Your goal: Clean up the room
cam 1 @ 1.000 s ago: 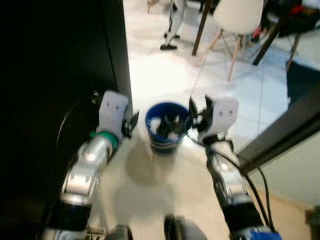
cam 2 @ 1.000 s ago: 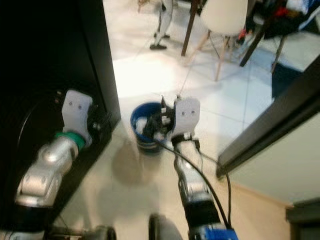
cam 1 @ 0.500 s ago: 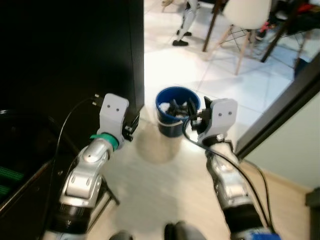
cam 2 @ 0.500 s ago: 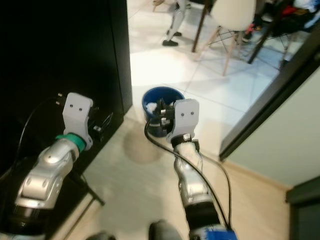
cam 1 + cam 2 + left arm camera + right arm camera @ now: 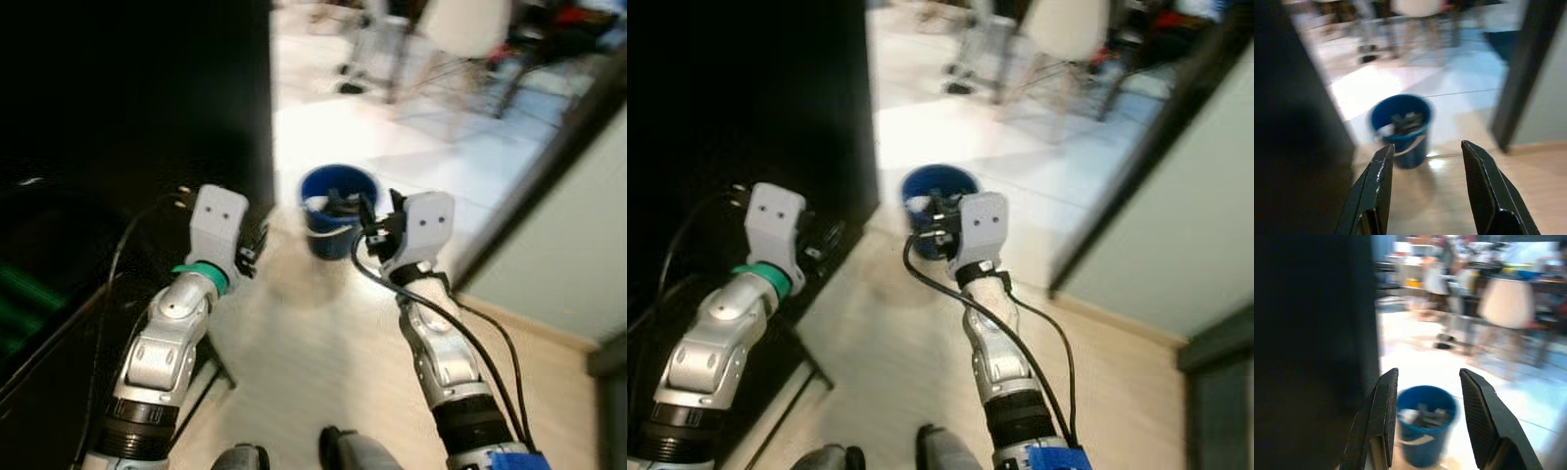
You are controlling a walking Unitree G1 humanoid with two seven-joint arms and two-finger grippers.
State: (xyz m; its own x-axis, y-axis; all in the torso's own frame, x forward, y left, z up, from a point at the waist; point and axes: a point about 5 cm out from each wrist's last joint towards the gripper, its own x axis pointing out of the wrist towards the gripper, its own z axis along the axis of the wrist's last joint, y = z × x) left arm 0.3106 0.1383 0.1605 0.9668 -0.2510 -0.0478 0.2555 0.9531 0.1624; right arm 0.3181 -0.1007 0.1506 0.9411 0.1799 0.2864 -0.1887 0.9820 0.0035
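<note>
Your head camera is swinging since half a second ago: the whole scene is shifting and smearing, and the blue bucket (image 5: pixel 338 210) now reads a little higher and smaller in the frame, while both arms are keeping the same raised pose as before.

You are holding the left end effector (image 5: pixel 1426 188) up in front of the dark cabinet (image 5: pixel 127 117), wrist bent forward, its two black fingers (image 5: pixel 1376 188) spread apart with nothing between them. You are holding the right end effector (image 5: pixel 1427 418) at similar height well short of the bucket, fingers likewise spread and empty, a black cable (image 5: pixel 446 318) looping along its forearm.

The bucket is standing on the floor (image 5: pixel 294 352) where pale wood meets white tile, near the cabinet's corner, between the two end effectors in the head views. It is holding dark and white items too blurred to identify. Beyond it, a white chair (image 5: pixel 1063 29) and furniture legs are smearing into streaks. The dark door frame (image 5: pixel 1136 157) on your right is cut off by the picture edge.
</note>
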